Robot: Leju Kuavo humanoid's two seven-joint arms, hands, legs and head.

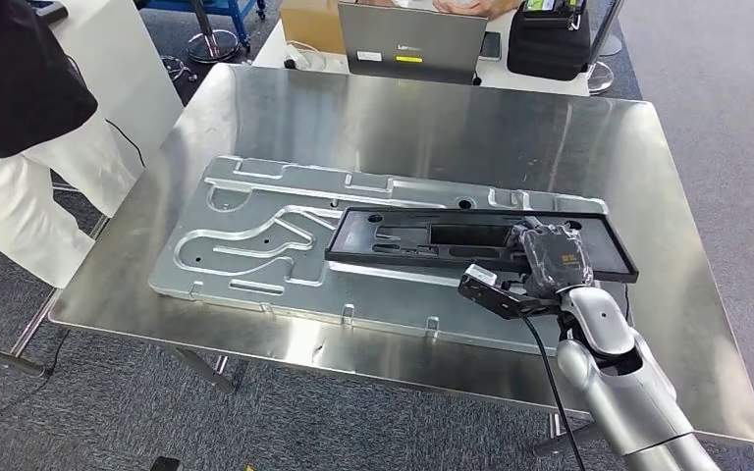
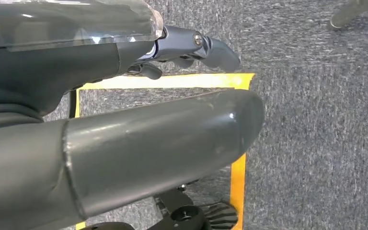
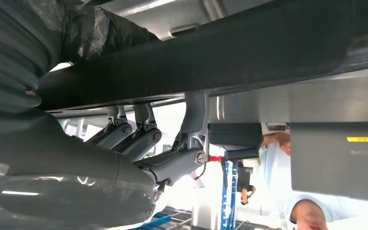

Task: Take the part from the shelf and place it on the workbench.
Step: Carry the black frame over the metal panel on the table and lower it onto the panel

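Observation:
A long black frame-like part (image 1: pixel 432 235) lies across the right half of a silver machined plate (image 1: pixel 255 235) on the steel workbench (image 1: pixel 403 118). My right hand (image 1: pixel 550 257) grips the part's near edge toward its right end. In the right wrist view the black part (image 3: pixel 220 52) runs between the thumb and the dark fingers (image 3: pixel 143 139), which close on it from opposite sides. My left hand (image 2: pixel 124 143) hangs over grey carpet with a yellow tape line (image 2: pixel 172 81). Its fingers (image 2: pixel 206 48) are extended and hold nothing.
A person in white trousers (image 1: pixel 20 147) stands at the table's left corner. Behind the workbench are a laptop (image 1: pixel 412 39), a black bag (image 1: pixel 548 39) and a cardboard box (image 1: pixel 309 20). Bare steel surrounds the plate on the far and right sides.

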